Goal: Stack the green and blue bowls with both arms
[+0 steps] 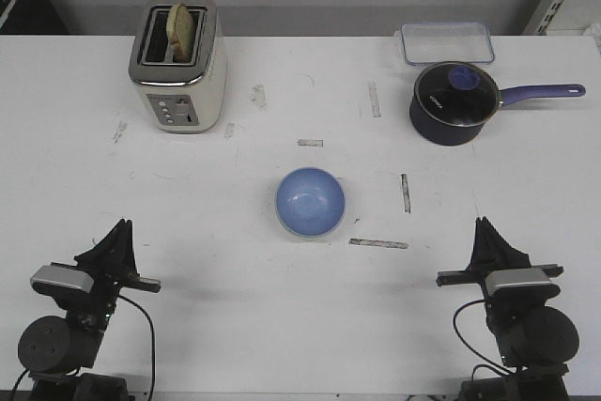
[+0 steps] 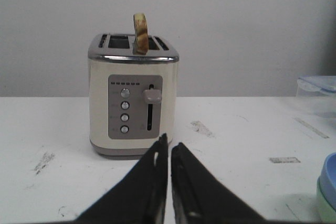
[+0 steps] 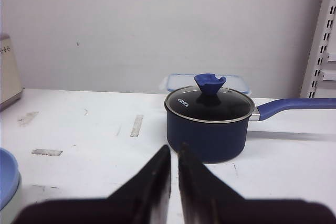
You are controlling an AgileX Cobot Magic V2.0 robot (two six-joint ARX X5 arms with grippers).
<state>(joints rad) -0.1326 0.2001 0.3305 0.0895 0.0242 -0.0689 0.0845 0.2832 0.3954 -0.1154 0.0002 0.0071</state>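
The light blue bowl (image 1: 310, 202) sits at the table's middle, nested inside the pale green bowl. The green bowl is mostly hidden in the front view. Its side shows under the blue rim in the left wrist view (image 2: 326, 209), below the blue bowl (image 2: 328, 174). Both bowls also show in the right wrist view, blue (image 3: 6, 174) above green (image 3: 11, 205). My left gripper (image 1: 122, 226) (image 2: 169, 141) is shut and empty at the near left. My right gripper (image 1: 481, 224) (image 3: 174, 149) is shut and empty at the near right. Both are well apart from the bowls.
A cream toaster (image 1: 178, 65) with a slice of toast stands at the far left. A dark blue saucepan (image 1: 454, 103) with a glass lid and long handle stands at the far right. A clear plastic box (image 1: 447, 42) lies behind it. Tape marks dot the white table (image 1: 235, 307).
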